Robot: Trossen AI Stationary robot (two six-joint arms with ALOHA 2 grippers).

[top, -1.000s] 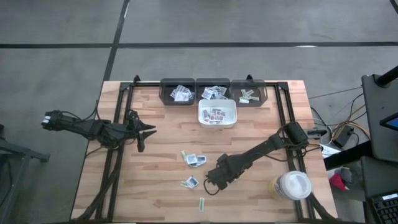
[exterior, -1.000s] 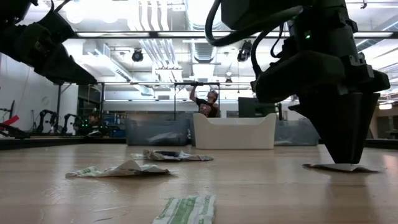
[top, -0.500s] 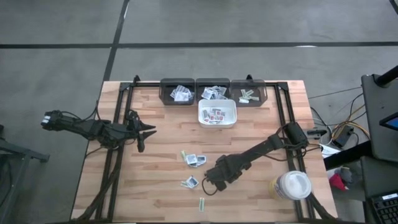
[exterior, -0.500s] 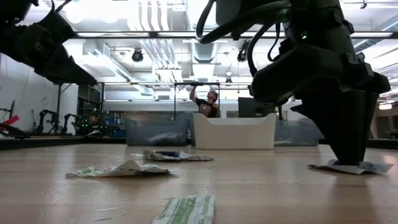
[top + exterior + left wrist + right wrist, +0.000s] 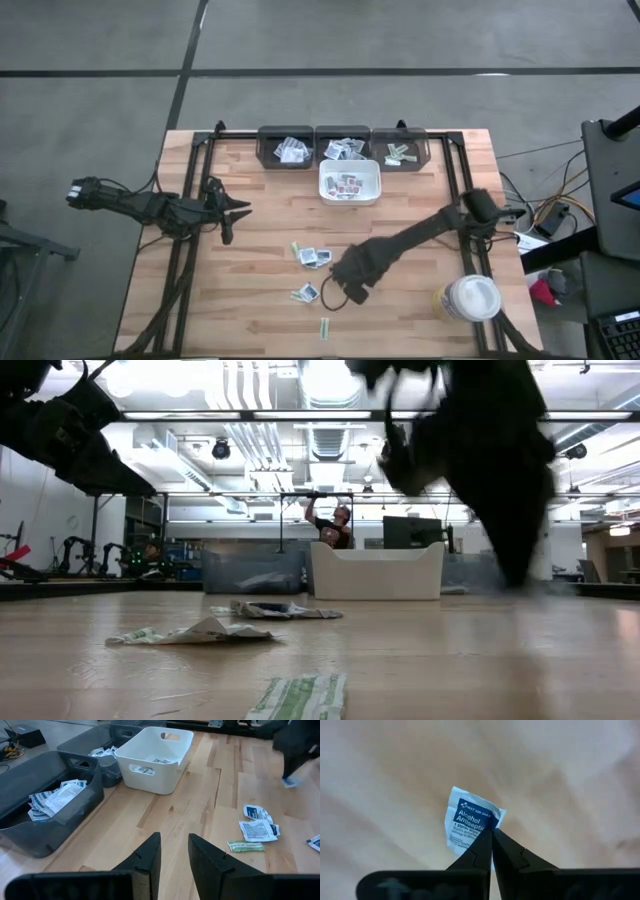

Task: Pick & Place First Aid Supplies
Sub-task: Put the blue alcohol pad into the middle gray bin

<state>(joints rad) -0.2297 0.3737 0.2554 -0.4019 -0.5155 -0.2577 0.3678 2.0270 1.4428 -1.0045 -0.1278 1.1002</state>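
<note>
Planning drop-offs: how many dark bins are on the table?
3, in a row at the far edge: left bin, middle bin, right bin, all behind the white tray.

The wooden table [image 5: 400,210] stands on a grey concrete floor [image 5: 320,50] crossed by dark seam lines. Seen level across the tabletop, the room behind is a large workshop hall: long ceiling lights [image 5: 250,415] glow bright overhead among pale ducts [image 5: 245,445]. A person [image 5: 335,525] stands far back with an arm raised to a dark overhead bar [image 5: 300,494]. At the table's edge sits dark equipment [image 5: 610,200] with loose cables [image 5: 545,205].
</note>
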